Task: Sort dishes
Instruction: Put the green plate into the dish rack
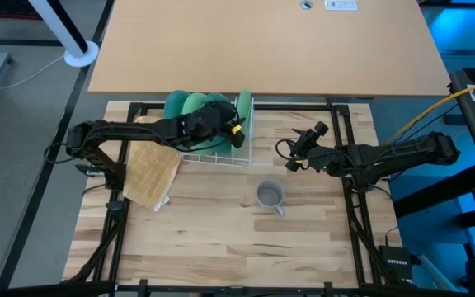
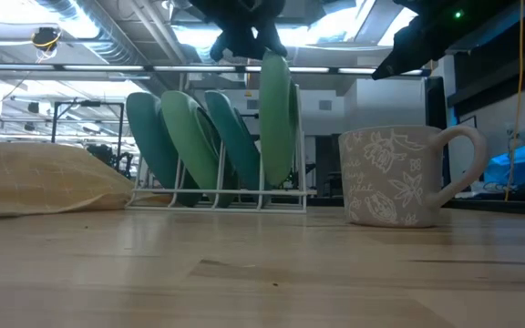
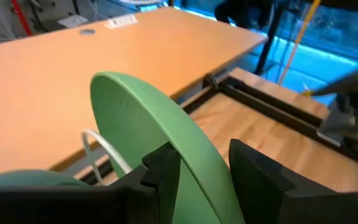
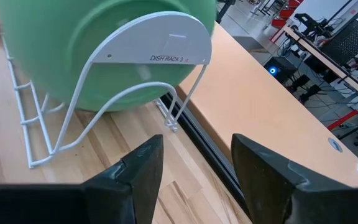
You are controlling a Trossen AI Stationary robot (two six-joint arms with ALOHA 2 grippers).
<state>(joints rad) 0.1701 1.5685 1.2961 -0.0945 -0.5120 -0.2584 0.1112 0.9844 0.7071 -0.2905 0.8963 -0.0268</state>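
A white wire rack stands at the table's far middle. Three plates lean in its slots: a dark teal one, a light green one and a dark teal one. My left gripper is above the rack's right end, shut on a fourth, light green plate that stands upright there. A grey flowered mug stands on its base on the table, nearer than the rack. My right gripper is open and empty, to the right of the rack. My left gripper pinches the light green plate's top rim between its two fingers, one on each face. The fingers come from above and from the table's left, lying across the rim. The plate stands upright on edge, its lower rim down in the rack's last slot.
A tan-yellow waffle cloth lies left of the rack, partly under my left arm. A larger light-wood table adjoins the far edge. The rack's white end panel faces my right gripper. There is bare wood around the mug and toward the near edge.
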